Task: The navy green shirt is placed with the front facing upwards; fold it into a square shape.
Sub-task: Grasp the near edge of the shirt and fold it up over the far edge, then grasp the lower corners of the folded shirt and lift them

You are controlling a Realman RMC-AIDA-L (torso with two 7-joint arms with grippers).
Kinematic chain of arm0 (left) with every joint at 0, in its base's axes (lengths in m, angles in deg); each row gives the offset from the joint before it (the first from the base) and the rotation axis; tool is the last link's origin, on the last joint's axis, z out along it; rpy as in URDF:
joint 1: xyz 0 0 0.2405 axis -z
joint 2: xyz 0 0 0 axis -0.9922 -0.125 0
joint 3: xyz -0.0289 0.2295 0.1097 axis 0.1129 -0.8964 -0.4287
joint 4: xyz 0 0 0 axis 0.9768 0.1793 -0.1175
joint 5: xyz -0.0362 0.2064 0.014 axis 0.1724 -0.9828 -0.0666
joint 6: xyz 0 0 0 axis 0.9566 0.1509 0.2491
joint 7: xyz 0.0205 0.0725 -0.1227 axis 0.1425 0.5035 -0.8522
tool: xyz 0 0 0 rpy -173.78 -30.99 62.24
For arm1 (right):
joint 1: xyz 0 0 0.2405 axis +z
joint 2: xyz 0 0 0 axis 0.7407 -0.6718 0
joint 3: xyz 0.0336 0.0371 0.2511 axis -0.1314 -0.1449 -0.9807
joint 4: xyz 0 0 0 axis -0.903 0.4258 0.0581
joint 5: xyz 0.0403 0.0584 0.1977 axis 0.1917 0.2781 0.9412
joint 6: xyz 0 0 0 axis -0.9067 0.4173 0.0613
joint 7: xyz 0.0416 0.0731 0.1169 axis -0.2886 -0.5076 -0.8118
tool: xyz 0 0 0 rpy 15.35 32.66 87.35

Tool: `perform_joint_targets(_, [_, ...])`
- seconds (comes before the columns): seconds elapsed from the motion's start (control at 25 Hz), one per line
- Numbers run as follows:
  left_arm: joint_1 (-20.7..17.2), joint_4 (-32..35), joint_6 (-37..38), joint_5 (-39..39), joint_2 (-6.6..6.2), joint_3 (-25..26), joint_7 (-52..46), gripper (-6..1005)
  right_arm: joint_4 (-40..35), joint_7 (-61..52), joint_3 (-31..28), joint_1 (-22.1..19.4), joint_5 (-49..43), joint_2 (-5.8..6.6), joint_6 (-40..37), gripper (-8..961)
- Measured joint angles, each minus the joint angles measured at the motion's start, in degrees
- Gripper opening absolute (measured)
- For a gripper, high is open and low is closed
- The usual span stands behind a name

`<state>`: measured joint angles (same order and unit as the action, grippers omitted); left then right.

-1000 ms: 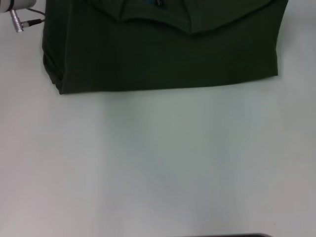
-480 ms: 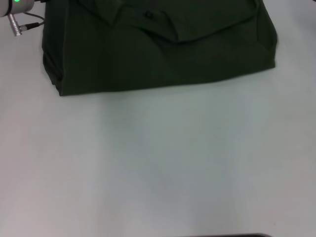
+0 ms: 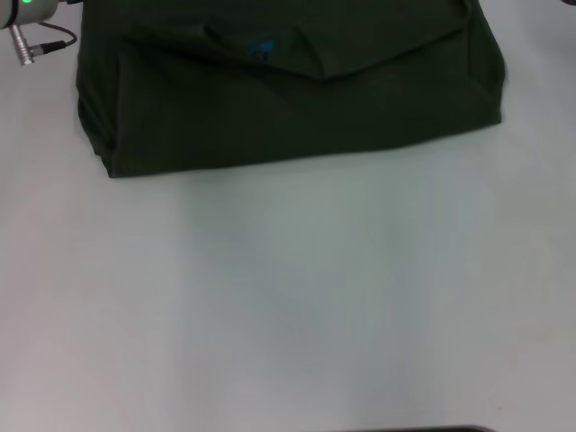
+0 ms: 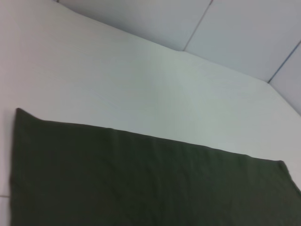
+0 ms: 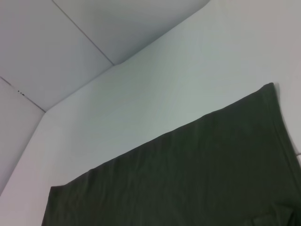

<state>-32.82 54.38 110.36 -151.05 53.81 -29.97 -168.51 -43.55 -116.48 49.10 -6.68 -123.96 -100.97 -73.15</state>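
Note:
The navy green shirt (image 3: 288,108) lies folded into a thick block at the far side of the white table, and its top runs out of the head view. An upper layer ends in a pointed flap edge (image 3: 328,74) with a small bluish mark beside it. Stacked fold edges show on its left side (image 3: 94,135). The lettering is hidden. A silver wrist piece of my left arm (image 3: 27,22), with a green light and a cable plug, pokes in at the shirt's far left corner. Both wrist views show flat shirt cloth (image 4: 141,179) (image 5: 188,179) close below. My right gripper is out of view.
Bare white table (image 3: 288,297) spreads from the shirt's near edge to the front. A thin dark strip (image 3: 423,429) shows at the very bottom of the head view. Pale wall panels (image 4: 235,33) rise behind the table.
The shirt's upper layer has shifted: its flap edge moved and a bluish mark now shows. The right side has pulled in from the far right. The left wrist piece stayed at about the same height.

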Motion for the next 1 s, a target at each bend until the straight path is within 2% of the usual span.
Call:
perform_joint_targets(0.2, [-0.7,-0.7,1.2,-0.1,-1.18,0.0,-0.7,598,0.0,0.4,0.0,-0.6,0.0,0.16,-2.4,449])
perform_joint_targets(0.28, [-0.9,-1.0,4.2,-0.1,-1.89,0.0,-1.0,650,-0.1,0.7,0.0,-0.8,0.0,0.19,-3.4,470])
perform_joint_targets(0.4, [-2.1,0.2,12.2,0.0,-3.10,0.0,-2.1,727,-0.6,2.1,0.0,-1.1,0.0,0.45,-7.3,503])
perform_joint_targets(0.56, [-5.2,6.3,22.3,0.4,-3.40,0.3,-5.3,831,-0.7,2.9,0.0,-1.6,0.0,1.51,-13.9,546])
perform_joint_targets(0.72, [-8.0,10.3,29.6,0.5,-3.96,0.5,-8.9,833,-0.8,2.3,0.0,-2.2,0.0,3.00,-18.6,653])
perform_joint_targets(0.84, [-9.8,10.4,32.1,0.2,-5.06,0.5,-11.7,831,-0.8,2.2,0.0,-2.9,0.0,3.39,-20.9,750])
perform_joint_targets(1.0, [-11.9,10.0,32.9,-0.1,-5.65,0.1,-13.8,827,-0.8,2.2,0.0,-3.6,0.0,3.42,-22.8,741])
